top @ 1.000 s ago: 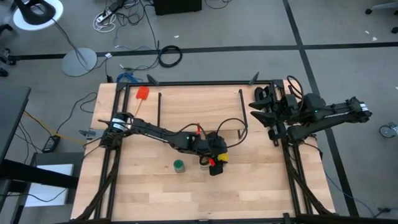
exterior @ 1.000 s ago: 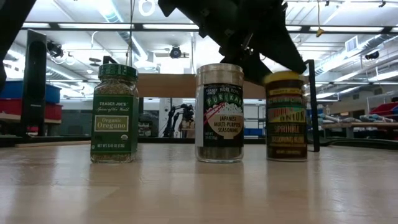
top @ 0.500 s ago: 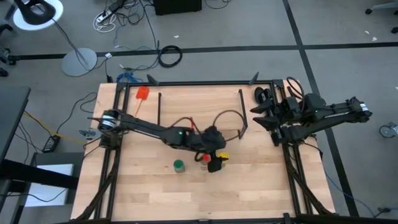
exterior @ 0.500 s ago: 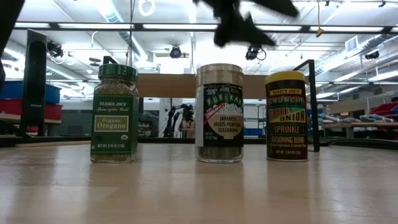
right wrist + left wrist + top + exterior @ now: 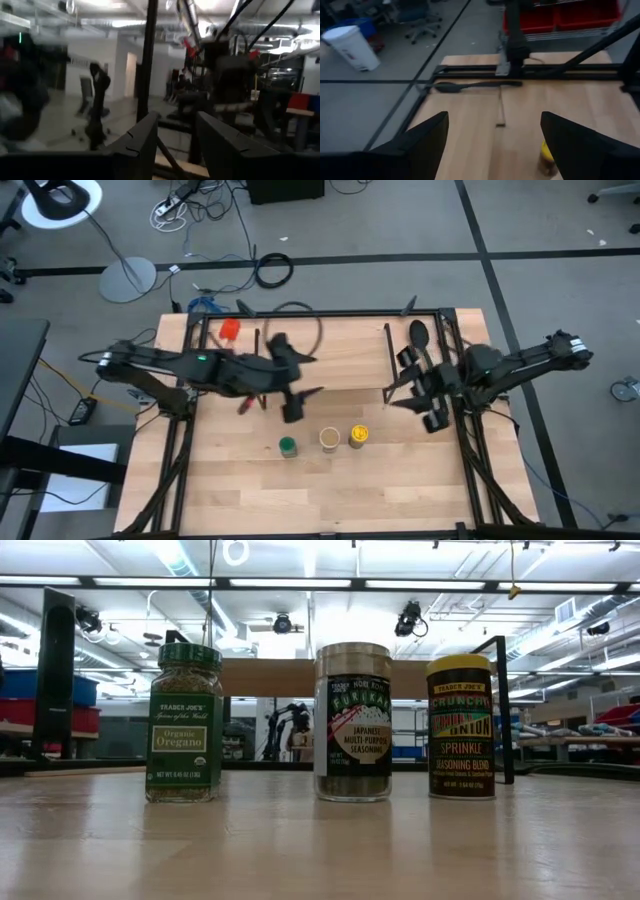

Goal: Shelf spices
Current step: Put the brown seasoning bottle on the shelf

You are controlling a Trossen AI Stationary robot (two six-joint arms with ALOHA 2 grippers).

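Observation:
Three spice jars stand upright on their bases in a row on the tabletop: green-lidded (image 5: 288,446) (image 5: 184,723), tan-lidded (image 5: 329,439) (image 5: 353,721) and yellow-lidded (image 5: 358,436) (image 5: 461,726). The shelf (image 5: 320,365) (image 5: 270,678) stands behind them on black wire legs. My left gripper (image 5: 298,402) is open and empty, above the table, to the left of and beyond the jars. Its wrist view shows the yellow jar (image 5: 547,157) ahead. My right gripper (image 5: 400,395) is open and empty, to the right of the shelf.
A red-headed spatula (image 5: 230,330) lies at the table's far left. A black spoon (image 5: 418,335) (image 5: 470,86) lies at the far right. Black frame rails run along the table's left and right edges. Bare tabletop lies in front of the jars.
My left gripper has risen from over the yellow jar and drawn back toward the table's left and far side. The yellow jar stays standing beside the tan jar. My right gripper has shifted toward the near side, still by the table's right edge.

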